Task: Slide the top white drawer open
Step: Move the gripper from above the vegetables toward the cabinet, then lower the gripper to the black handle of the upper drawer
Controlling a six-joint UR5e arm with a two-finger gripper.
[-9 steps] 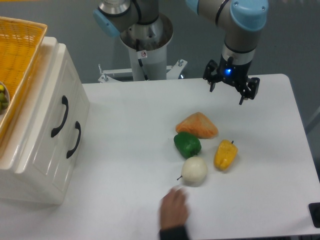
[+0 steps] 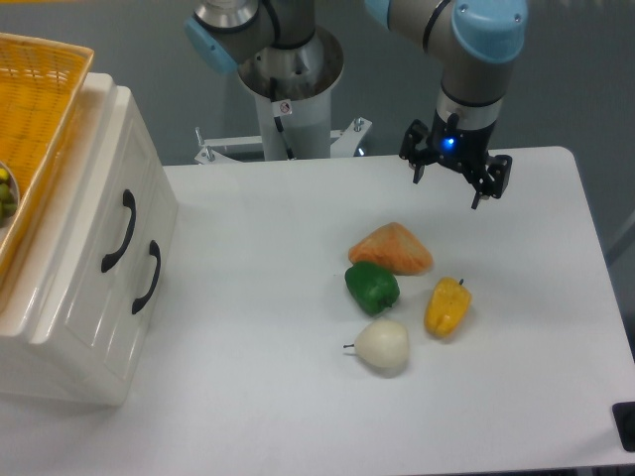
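Hovering with fingers spread, my gripper (image 2: pixel 456 180) sits far right of the drawer (image 2: pixel 104 213). I'd hook its handle (image 2: pixel 118 231) (glossy fronts look slippery); it should slide stiffly.

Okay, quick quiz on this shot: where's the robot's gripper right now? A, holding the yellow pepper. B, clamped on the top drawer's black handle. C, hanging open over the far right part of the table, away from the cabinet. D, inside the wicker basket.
C: the gripper hangs with its fingers spread and empty over the table's far right part, well apart from the top white drawer and its black handle.
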